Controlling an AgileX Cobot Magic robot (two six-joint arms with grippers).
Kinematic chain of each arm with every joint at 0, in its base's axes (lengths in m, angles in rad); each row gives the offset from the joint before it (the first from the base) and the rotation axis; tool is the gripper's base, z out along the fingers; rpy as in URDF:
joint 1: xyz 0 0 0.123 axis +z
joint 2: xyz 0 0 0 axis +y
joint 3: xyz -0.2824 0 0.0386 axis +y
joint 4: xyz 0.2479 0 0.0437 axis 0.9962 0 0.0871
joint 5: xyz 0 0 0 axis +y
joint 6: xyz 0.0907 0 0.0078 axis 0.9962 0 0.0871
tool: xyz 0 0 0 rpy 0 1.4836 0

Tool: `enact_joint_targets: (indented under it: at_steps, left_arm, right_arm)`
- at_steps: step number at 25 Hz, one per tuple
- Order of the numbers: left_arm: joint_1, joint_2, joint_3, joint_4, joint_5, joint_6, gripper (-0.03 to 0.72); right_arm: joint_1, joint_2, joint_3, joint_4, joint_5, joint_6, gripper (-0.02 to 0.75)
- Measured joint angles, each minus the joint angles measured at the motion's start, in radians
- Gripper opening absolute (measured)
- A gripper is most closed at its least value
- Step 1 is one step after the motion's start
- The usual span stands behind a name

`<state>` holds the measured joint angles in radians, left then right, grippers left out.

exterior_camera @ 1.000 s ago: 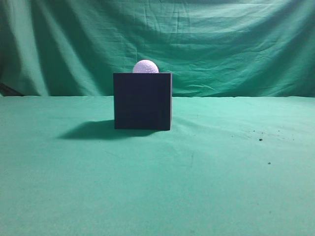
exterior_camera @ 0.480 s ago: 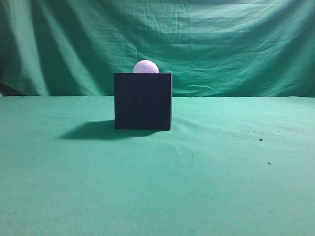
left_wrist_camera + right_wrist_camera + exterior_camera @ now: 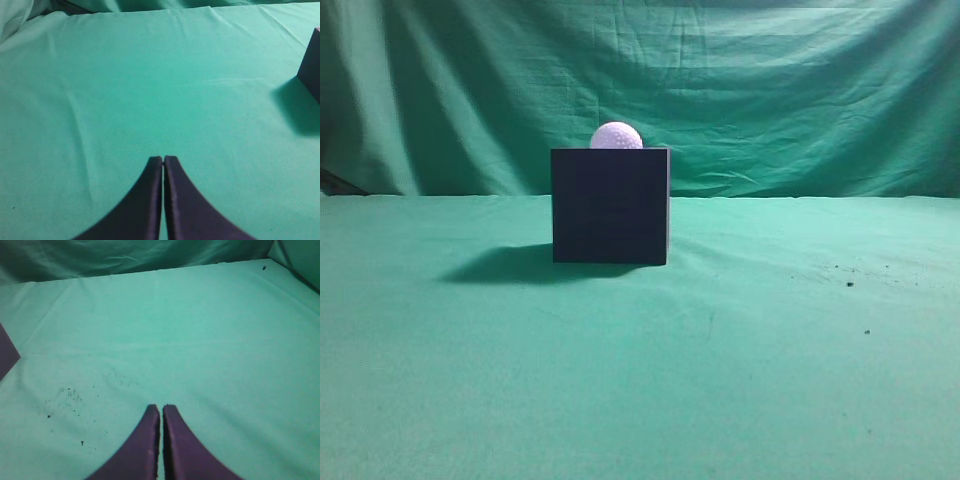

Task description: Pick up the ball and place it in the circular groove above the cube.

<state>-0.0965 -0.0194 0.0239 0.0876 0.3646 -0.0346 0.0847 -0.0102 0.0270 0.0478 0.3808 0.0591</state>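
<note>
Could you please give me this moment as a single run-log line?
ball: on top of cube | left end effector: shut, empty, over cloth | right end effector: shut, empty, over cloth | placement: looks done

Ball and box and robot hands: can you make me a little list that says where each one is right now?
ball: white, dimpled, sitting on top of the cube
cube: dark, standing on the green cloth
left gripper: shut, empty, over bare cloth, the cube off to its right
right gripper: shut, empty, over speckled cloth
task: looks done
</note>
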Motion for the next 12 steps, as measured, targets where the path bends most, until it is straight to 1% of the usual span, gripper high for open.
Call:
enact_joint_targets:
  at_steps: [12]
  left_arm:
    - [0.0,0.0,0.0,0.0,0.0,0.0,0.0]
  right_arm:
    - [0.0,0.0,0.0,0.0,0.0,0.0,0.0]
